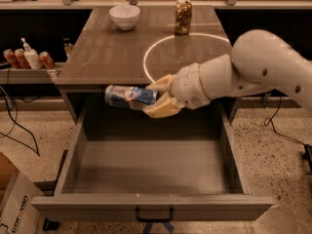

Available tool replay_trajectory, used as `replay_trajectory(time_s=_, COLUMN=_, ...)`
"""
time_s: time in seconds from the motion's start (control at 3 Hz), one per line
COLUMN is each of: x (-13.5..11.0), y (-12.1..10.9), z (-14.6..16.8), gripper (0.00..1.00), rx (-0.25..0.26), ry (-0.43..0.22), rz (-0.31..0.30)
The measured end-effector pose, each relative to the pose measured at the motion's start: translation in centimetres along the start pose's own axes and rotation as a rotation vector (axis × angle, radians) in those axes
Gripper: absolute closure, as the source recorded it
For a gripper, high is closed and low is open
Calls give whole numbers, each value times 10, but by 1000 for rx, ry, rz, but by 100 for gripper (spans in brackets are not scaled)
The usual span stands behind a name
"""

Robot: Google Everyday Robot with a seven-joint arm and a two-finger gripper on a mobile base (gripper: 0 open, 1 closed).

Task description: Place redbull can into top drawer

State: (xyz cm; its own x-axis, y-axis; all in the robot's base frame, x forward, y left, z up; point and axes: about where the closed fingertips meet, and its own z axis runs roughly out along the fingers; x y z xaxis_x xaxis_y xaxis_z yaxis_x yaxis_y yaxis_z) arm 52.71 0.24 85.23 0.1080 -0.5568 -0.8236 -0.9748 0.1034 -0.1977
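The redbull can [127, 96], slim, blue and silver, lies on its side in my gripper [157, 97]. The gripper's tan fingers [162, 108] are shut on the can's right end. The can hangs in the air over the back left part of the open top drawer [146, 206], just in front of the cabinet top's front edge. The drawer is pulled far out toward the camera, with a small black handle [154, 214] on its front panel. My white arm [253, 67] reaches in from the right.
A white bowl [125, 16] and a wider gold-brown can [183, 16] stand at the back of the cabinet top [112, 52]. A shelf at the left holds cans and a pump bottle [31, 55]. A cardboard box [12, 201] sits at the lower left.
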Motion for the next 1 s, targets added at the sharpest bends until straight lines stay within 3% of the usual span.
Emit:
replay_trajectory(time_s=0.67, x=42, y=50, z=22, gripper=100, rx=-109, ry=11, rz=143)
replay_trajectory(time_s=1.0, x=69, y=68, z=38, gripper=100, rx=-114, ry=19, rz=248)
